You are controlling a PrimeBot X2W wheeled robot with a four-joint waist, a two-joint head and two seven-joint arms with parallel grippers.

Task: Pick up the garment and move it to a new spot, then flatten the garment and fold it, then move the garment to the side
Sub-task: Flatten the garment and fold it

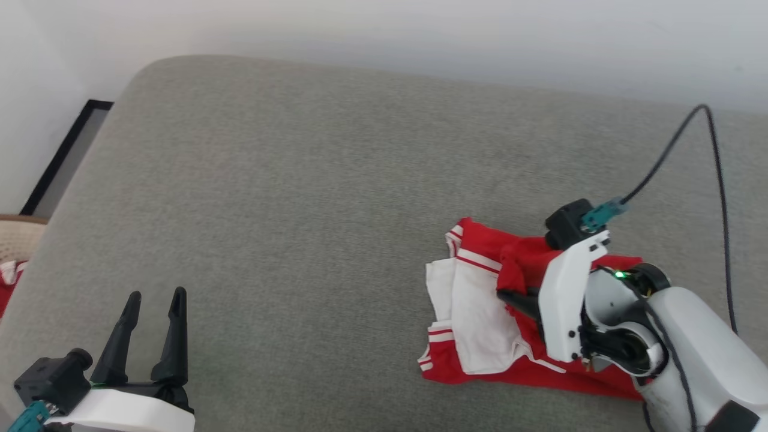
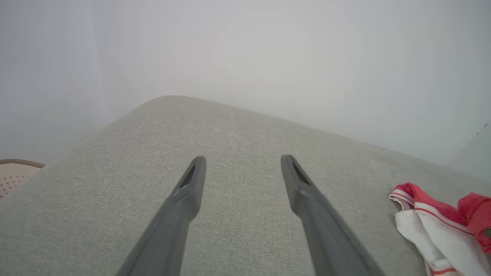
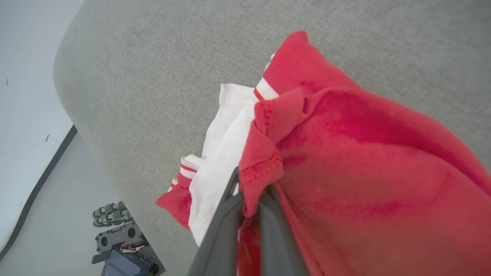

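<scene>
The garment (image 1: pixel 480 318) is a bright-red cloth with white cuff ends and thin stripes, bunched at the right of the grey cushion (image 1: pixel 288 198). My right gripper (image 1: pixel 510 295) sits on top of it, shut on a raised red fold. The right wrist view shows that hemmed fold (image 3: pixel 264 168) pinched between the two dark fingers (image 3: pixel 226 214). My left gripper (image 1: pixel 155 295) hovers at the lower left, open and holding nothing, far from the cloth. In the left wrist view the garment (image 2: pixel 437 226) lies at the right edge, beyond the spread fingers (image 2: pixel 191 184).
The cushion's rounded far-left corner (image 1: pixel 144 72) drops to a floor with a dark-framed panel (image 1: pixel 66 156). A black cable (image 1: pixel 714 180) loops above my right wrist. A woven basket rim (image 1: pixel 18 234) with red cloth sits at the left edge. The robot's base (image 3: pixel 122 245) stands below the cushion edge.
</scene>
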